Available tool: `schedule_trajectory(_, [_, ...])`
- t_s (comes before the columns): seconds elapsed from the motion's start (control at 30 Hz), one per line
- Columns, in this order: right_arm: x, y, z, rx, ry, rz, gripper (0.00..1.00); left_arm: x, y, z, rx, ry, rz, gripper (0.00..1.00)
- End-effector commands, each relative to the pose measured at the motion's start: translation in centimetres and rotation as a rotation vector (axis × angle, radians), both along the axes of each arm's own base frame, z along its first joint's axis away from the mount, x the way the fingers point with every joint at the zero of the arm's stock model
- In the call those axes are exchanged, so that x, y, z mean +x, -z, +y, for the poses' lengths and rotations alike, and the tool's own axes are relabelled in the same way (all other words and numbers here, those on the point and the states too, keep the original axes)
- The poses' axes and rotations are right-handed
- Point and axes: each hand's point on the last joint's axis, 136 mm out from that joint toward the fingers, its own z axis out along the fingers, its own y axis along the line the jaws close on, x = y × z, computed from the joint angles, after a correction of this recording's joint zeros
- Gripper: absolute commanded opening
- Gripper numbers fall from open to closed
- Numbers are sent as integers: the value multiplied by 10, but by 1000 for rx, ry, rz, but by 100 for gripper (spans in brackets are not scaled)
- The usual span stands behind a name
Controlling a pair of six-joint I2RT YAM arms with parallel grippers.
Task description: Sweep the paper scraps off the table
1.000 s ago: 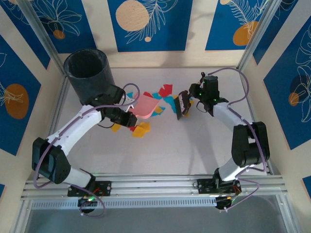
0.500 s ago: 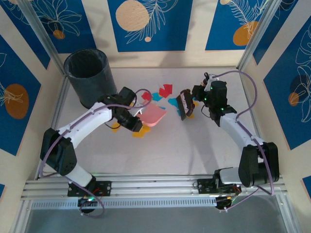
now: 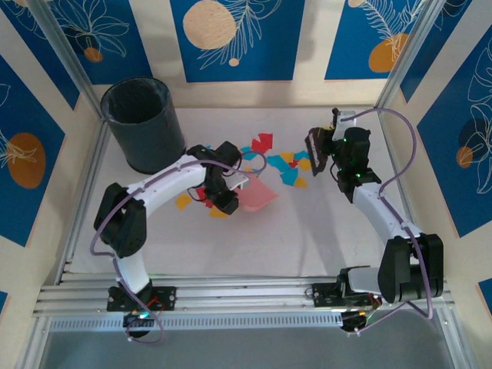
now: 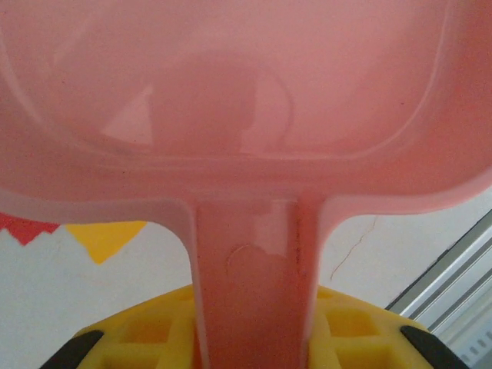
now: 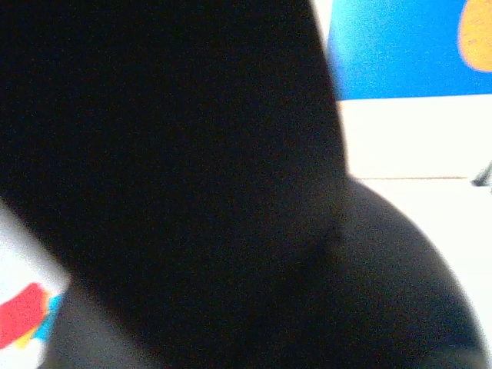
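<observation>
The sweep has barely begun, to judge by how things lie. Most of the scraps [image 3: 288, 175], red, cyan and yellow, lie loose on the bench [image 3: 307, 231] in a cluster toward 12 o'clock of its middle. A few yellow and orange bits sit apart at 9 o'clock of the dustpan [image 3: 260, 196], beside the left forearm.

The left tool [image 3: 237, 191] is clamped on the dustpan's handle. The pan rests low, its mouth just at 6 o'clock of the cluster. In the left wrist view the pan looks empty, though its pink wall is cloudy and I cannot be sure.

The right tool [image 3: 323, 146] is closed on a dark brush [image 3: 313, 152], held at 3 o'clock of the cluster.

Left to do, as I judge it: brush the cluster into the pan, gather the stray bits, then tip the load into the bin [image 3: 142, 127] at 10 o'clock.
</observation>
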Motion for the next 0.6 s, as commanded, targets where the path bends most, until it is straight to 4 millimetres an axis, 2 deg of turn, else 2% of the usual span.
schedule_trajectory(0.0, [12,-18,-21,-116,60,-101,0,-6,0,-6,37,75,24,0])
schedule_trajectory(0.17, [33,-7,-29,-192,64,-117,0,-1,10,-14,77,93,56,0])
schedule_trajectory(0.37, [50,9,-17,-226,-7,-89,0,5,17,-20,101,94,82,0])
schedule_trajectory(0.57, [53,31,4,-265,-86,-34,0,4,23,-27,96,100,111,0])
